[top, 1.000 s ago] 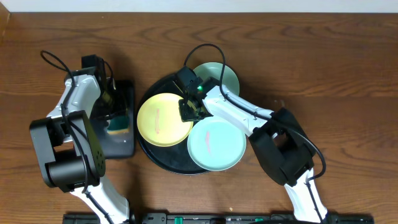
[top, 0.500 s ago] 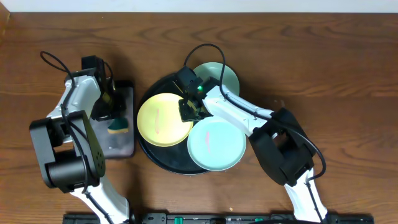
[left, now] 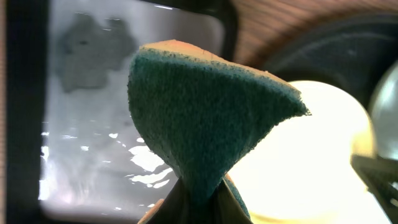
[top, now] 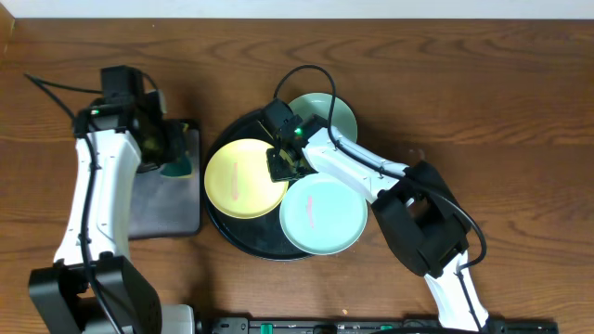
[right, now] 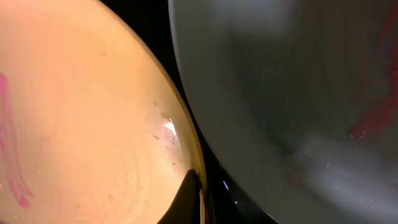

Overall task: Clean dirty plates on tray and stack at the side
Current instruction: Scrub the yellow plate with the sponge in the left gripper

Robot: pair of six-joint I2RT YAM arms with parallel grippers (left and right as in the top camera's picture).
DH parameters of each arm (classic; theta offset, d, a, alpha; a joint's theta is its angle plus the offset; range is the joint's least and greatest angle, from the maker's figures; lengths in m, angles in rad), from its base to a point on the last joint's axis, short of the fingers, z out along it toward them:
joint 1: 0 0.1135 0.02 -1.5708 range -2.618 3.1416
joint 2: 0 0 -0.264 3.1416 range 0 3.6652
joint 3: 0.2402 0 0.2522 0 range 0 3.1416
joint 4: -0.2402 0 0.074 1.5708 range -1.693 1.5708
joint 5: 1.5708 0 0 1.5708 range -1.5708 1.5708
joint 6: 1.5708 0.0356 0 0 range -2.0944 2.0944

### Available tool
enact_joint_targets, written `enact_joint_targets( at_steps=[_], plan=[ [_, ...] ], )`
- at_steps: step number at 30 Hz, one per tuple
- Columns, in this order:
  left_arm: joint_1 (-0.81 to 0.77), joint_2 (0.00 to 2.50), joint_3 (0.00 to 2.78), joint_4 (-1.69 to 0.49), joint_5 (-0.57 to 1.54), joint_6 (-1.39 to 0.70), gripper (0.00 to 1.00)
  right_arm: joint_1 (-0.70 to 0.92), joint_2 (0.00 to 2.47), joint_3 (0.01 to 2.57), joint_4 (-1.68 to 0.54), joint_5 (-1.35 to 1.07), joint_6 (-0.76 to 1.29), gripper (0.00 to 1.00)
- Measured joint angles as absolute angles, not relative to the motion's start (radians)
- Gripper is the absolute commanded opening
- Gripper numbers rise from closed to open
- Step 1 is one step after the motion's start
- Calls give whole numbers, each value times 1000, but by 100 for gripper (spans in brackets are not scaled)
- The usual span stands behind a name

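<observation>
Dark wood tabletop (top: pixel 483 93) is carrying the round black tray (top: pixel 243 244), with the yellow plate (top: pixel 243 178) lying at its left, the near mint plate (top: pixel 322 215) and the far mint plate (top: pixel 339 116) at its right. These plates are looking light, stiff and slick, so the thin rim is the likely place to grip. The right pincer (right: pixel 194 199) is squeezing together on the yellow plate's right rim, and the left pincer (left: pixel 199 205) is clamping the soft teal sponge (left: pixel 205 118) over the rectangular tray (top: pixel 167 218).

We see pale plates on black, set against brown wood grain.
The yellow plate (top: pixel 243 178) carries a pink streak, and the near mint-blue plate (top: pixel 322 215) shows reddish smears. The far mint-blue plate (top: pixel 336 113) is paler green. The round tray (top: pixel 232 234) is black, the sponge (left: pixel 205 118) dark teal with a tan edge, the rectangular tray (top: pixel 165 209) glossy grey, and the table (top: pixel 520 111) streaked brown.
</observation>
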State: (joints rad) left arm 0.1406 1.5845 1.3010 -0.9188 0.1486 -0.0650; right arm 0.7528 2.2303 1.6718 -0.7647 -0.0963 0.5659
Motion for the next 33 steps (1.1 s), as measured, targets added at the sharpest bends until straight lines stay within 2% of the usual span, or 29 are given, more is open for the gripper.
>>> enact_joint_targets(
  at_steps=[6,11,16,24,27,33],
  plan=[
    [-1,1606,1275,-905,160,-138,7,751,2230,1673,-766,-98,566,1],
    [-110,1647,1204,-813,160,-196,7,751,2230,1673,-766,-99,566,1],
    [-143,1745,1143,-722,127,-244,7,751,2230,1673,-767,-99,566,1],
    [-143,1827,1135,-707,113,-262,7,751,2230,1673,-767,-99,566,1],
    [-140,1828,1135,-706,158,-195,7,751,2230,1673,-767,-99,566,1],
    [-129,1847,1135,-744,411,68,8,751,2230,1673,-768,-97,566,1]
  ],
)
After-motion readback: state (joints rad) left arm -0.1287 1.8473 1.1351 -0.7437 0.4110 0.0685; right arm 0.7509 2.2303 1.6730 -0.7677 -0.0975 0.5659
